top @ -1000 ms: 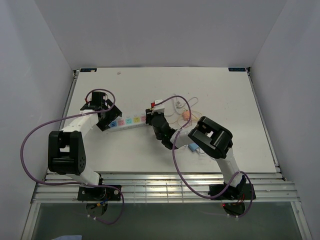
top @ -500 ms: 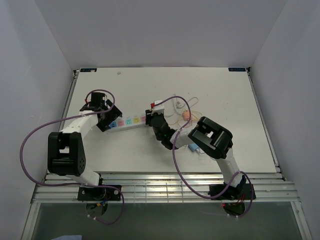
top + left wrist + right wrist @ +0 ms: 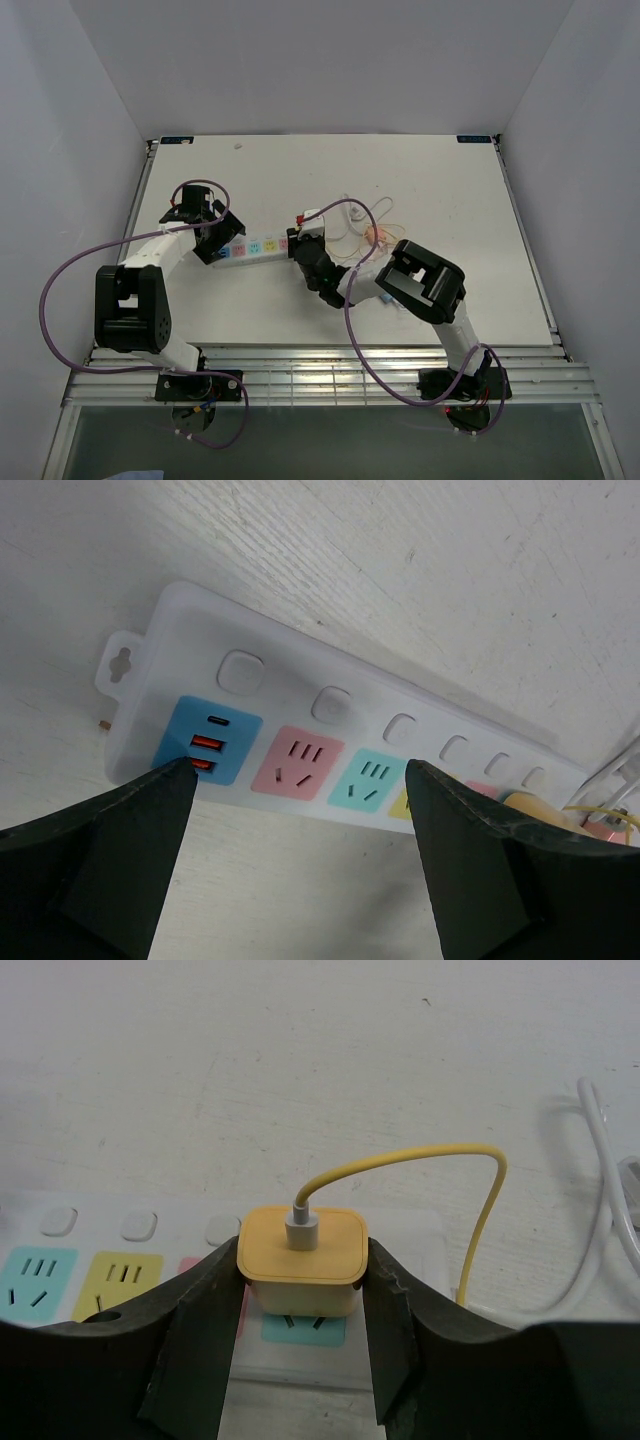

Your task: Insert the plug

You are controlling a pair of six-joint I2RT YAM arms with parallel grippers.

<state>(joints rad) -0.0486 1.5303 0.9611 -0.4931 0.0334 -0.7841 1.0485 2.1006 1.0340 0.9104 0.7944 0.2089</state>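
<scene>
A white power strip (image 3: 256, 244) with coloured sockets lies across the middle of the table. My right gripper (image 3: 301, 1295) is shut on a yellow plug (image 3: 301, 1260) by its two sides, with a yellow cable (image 3: 430, 1155) rising from its top. The plug stands upright over a teal socket (image 3: 300, 1328) near the strip's right end, and the socket's slanted slots show just below it. Whether its prongs are in the slots is hidden. My left gripper (image 3: 300, 775) is open and straddles the strip's left end (image 3: 290, 690) over the blue USB and pink sockets, holding nothing.
A white cable (image 3: 603, 1210) curls on the table right of the strip, tangled with the thin yellow one (image 3: 372, 235). A red and white part (image 3: 303, 216) sits on my right gripper. Grey walls stand close on three sides of the table.
My right gripper has shifted a little left and toward the near edge with the plug, dragging the yellow cable along. The left gripper has stayed open over the strip's left end.
</scene>
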